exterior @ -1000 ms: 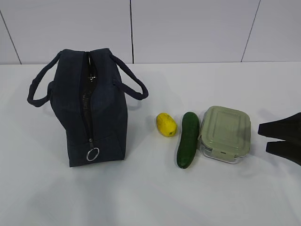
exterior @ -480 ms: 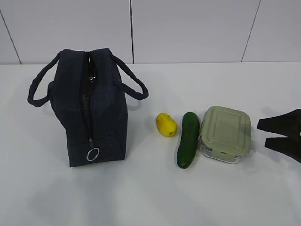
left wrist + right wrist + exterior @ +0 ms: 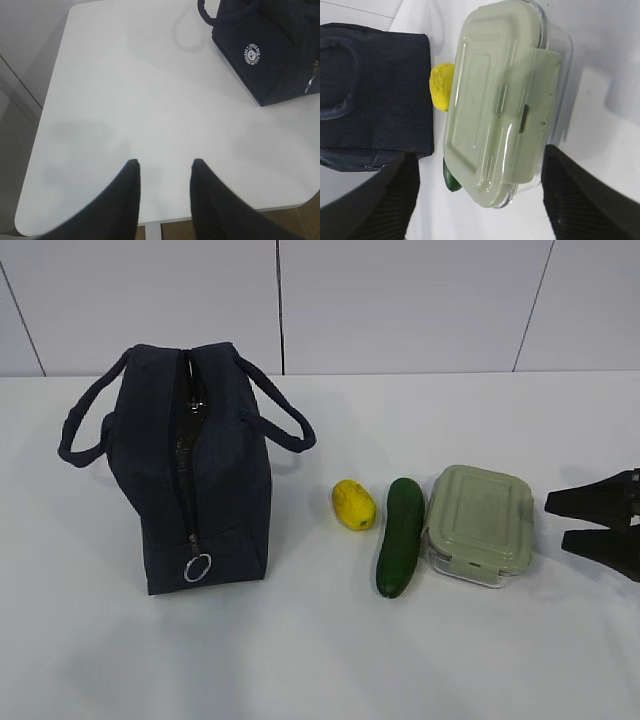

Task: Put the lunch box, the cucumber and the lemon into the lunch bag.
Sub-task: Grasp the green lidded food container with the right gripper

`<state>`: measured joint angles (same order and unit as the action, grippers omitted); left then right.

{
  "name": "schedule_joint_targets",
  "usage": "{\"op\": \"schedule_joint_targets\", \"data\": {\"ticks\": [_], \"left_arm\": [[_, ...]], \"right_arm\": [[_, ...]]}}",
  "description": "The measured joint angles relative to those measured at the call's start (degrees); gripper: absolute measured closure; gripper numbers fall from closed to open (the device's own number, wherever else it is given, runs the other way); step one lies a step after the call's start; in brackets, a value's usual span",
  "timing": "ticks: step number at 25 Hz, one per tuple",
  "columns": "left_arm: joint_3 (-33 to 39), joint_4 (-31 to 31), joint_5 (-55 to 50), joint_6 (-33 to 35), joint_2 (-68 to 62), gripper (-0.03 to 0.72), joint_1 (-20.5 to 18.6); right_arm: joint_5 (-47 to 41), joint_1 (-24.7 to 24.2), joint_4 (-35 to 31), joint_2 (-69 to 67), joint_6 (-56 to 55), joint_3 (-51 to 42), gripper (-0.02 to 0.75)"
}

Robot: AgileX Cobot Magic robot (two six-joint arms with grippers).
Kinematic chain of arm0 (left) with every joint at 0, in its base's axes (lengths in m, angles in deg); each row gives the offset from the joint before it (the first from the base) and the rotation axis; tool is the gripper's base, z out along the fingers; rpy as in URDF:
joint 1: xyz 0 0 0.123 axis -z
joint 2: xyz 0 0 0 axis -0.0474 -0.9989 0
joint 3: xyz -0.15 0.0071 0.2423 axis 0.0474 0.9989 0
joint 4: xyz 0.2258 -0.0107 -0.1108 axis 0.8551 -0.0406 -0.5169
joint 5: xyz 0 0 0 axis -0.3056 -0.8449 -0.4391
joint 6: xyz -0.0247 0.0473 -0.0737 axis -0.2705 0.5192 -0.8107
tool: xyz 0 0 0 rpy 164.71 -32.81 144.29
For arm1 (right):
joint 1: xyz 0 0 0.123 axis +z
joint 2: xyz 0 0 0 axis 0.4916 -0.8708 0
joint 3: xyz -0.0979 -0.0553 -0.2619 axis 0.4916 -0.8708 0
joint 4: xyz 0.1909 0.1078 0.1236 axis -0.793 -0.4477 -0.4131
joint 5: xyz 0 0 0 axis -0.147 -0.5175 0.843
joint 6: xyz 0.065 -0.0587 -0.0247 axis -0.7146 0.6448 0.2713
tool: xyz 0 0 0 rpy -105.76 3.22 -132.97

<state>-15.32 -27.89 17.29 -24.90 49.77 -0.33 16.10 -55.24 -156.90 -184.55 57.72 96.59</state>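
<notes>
The navy lunch bag (image 3: 190, 470) stands at the left of the white table, its top zipper parted. Right of it lie the yellow lemon (image 3: 353, 504), the dark green cucumber (image 3: 400, 536) and the lunch box (image 3: 480, 522) with its sage-green lid. My right gripper (image 3: 556, 521) hovers open just right of the lunch box, apart from it. In the right wrist view the lunch box (image 3: 500, 100) fills the space ahead of the wide-spread right gripper (image 3: 480, 160), with the lemon (image 3: 441, 86), a tip of cucumber (image 3: 451, 181) and the bag (image 3: 375, 90) behind. My left gripper (image 3: 164, 164) is open and empty; the bag (image 3: 270, 50) shows at the upper right.
The table's (image 3: 125, 100) left and near edges show in the left wrist view, with floor beyond. A panelled white wall (image 3: 400, 300) runs behind the table. The bag's two loop handles (image 3: 290, 420) stick out on either side.
My right gripper has shifted a little. Nothing else has moved.
</notes>
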Motion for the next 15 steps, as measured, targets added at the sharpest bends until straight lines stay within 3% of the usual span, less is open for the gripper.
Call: {"op": "schedule_joint_targets", "data": {"ticks": [15], "left_arm": [[0.0,0.0,0.0,0.0,0.0,0.442,0.9]], "right_arm": [[0.3,0.0,1.7,0.0,1.2,0.0,0.167]]}}
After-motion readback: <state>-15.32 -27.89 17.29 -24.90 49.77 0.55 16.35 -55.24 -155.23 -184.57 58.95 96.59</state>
